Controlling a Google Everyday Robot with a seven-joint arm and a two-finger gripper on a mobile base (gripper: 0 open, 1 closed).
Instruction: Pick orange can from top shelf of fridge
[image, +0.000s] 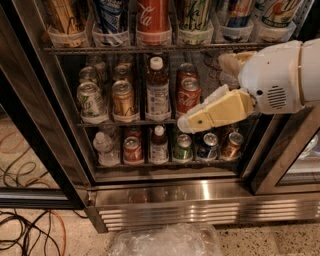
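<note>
The fridge (200, 192) stands open, w/ wire racks of drinks above a ribbed steel base. The orange can (66, 15) sits upright at the far left of the top shelf (150, 49), in the leftmost clear cup holder (67, 37); its upper part is cut off by the frame edge. Next along the same row are a blue-and-white can (111, 14), then a red Coca-Cola can (152, 15), each in its own holder.

The gripper (200, 119), pale yellow, sticks out leftward from the white arm housing (280, 75) at the right side of the view. It hangs in front of the mid rack, well below the top shelf and well apart from the orange can, w/ its tip just beside a red can (187, 92). It's fully open; it seems to have nothing in its hold.

The mid rack also carries a green-silver can (90, 97), a gold can (123, 97) and a white-capped bottle (158, 90). The btm rack has a water bottle (105, 147), more cans and another small bottle (159, 145).

On the floor lie dark and orange cables (30, 230) at left, and crinkled clear plastic (165, 242) in front of the base.
</note>
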